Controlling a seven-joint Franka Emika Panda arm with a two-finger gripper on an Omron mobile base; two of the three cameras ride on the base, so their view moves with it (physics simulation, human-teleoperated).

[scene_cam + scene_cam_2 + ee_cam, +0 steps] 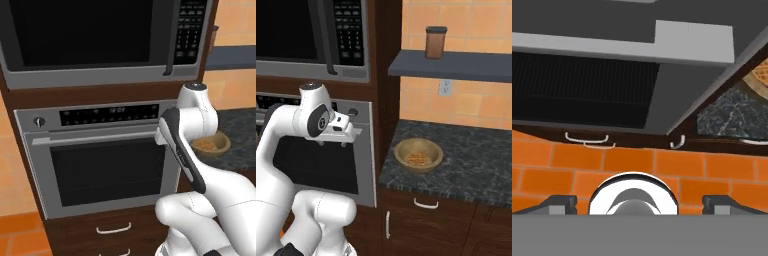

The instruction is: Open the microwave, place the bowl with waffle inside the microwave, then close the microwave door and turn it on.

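Note:
The microwave (100,40) is built in above the oven, and its dark glass door (80,35) is shut. A black vertical handle (170,45) stands beside the keypad (192,30). The wooden bowl (401,152) rests on the dark counter right of the oven, holding the waffle (417,159). My gripper (332,145) hangs open and empty in front of the oven's upper right corner, pointing down, well below the microwave and left of the bowl. In the hand view the fingertips (559,204) stand wide apart over the brick floor, and the bowl's edge (760,75) shows at the right.
The silver oven (100,170) with its horizontal bar handle (90,139) is right behind the hand. A brown canister (435,42) stands on a shelf (466,65) above the speckled counter (476,165). Drawers (115,229) lie below the oven.

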